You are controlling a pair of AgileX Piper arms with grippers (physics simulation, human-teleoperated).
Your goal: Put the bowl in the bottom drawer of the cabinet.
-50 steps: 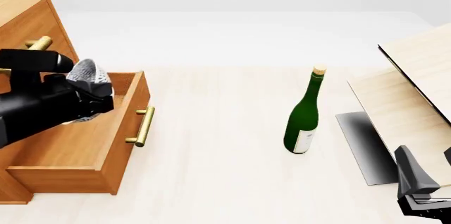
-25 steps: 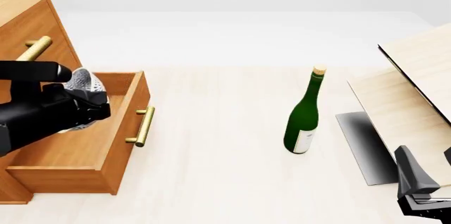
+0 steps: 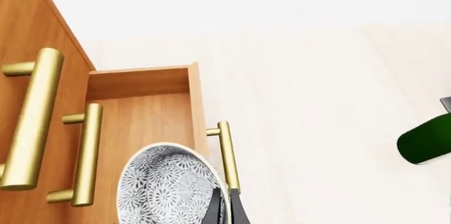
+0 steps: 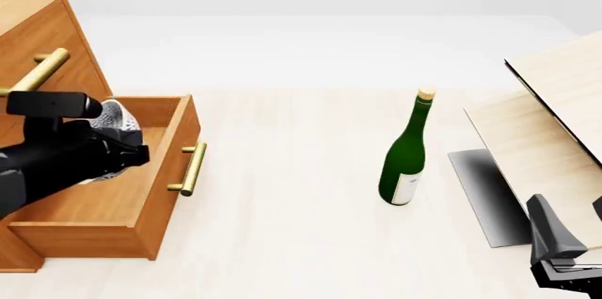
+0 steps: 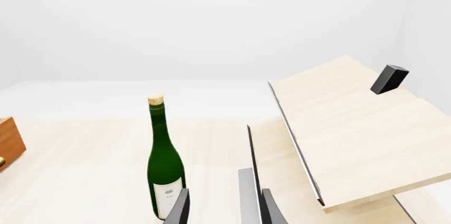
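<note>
The small round white bowl with fine grey speckles (image 3: 172, 187) sits clamped in the left gripper (image 3: 224, 208), whose two dark fingers (image 3: 211, 209) pinch its rim, one finger inside and one outside; in the front view the bowl (image 4: 117, 117) peeps out just beyond the black left arm, held over the open interior of the orange-brown wooden bottom drawer (image 4: 123, 204). Whether the bowl touches the drawer floor cannot be told. The drawer (image 3: 144, 113) is pulled out from the tall orange-brown wooden cabinet (image 4: 33, 31), and its brass bar handle (image 4: 192, 168) lies just beside the left gripper (image 4: 120, 149) on the outer side of the drawer front; in the left wrist view the same handle (image 3: 227, 155) runs right next to the fingers. Farther off from that gripper, across the pale table (image 4: 301, 242), stands an upright dark green glass bottle with a cork and a white label (image 4: 407, 154). The right gripper (image 5: 215, 208) hangs low near the table's near edge with its fingers apart, holding nothing; ahead of it stands the green bottle (image 5: 164, 166), and beside it rises the pale light-wood slanted board structure (image 5: 345, 129), seen in the front view (image 4: 555, 116) above the right gripper (image 4: 564, 257).
</note>
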